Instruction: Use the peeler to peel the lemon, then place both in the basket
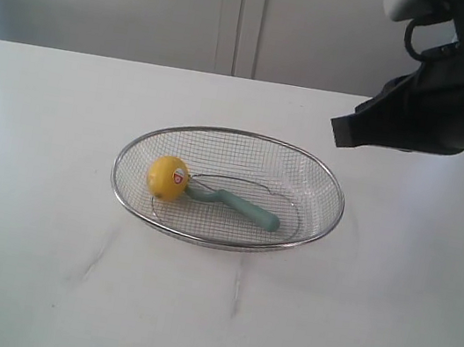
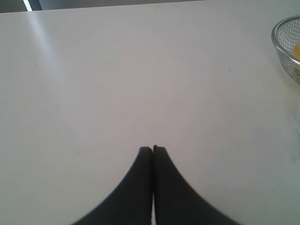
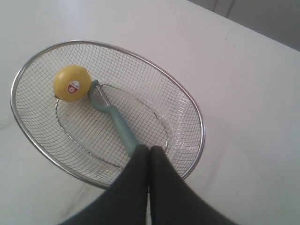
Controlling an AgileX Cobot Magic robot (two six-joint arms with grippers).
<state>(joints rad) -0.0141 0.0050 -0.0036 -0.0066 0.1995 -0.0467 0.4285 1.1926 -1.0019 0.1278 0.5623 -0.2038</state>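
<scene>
White bench (image 1: 18, 280) fills nearly everything we see, with pale wall panels (image 1: 241, 15) behind it.

On the left arm, the jaws are pressed tight together with nothing between them. They hang low over bare bench. Only an edge of the wire basket (image 2: 283, 47) shows at one side of that wrist view, with a sliver of yellow inside it.

On the right arm, the jaws are closed too and hold nothing. We see them from the wrist camera poised high off to the right of the basket, in line with the handle end of the peeler (image 3: 117, 123) only in that view, without touching it. In the exterior view the right arm (image 1: 441, 93) hangs in the air up and to the right of the basket, well clear of its rim.

Moving outward, the basket sits near the middle of the bench, and the 2 task things both lie inside it on the flat mesh base. The lemon (image 3: 71, 83) rests toward the left end as the exterior view shows it, its white-and-red sticker facing the peeler. The peeler's hooked head touches the lemon, and its teal handle runs away from it across the base toward the right end.
</scene>
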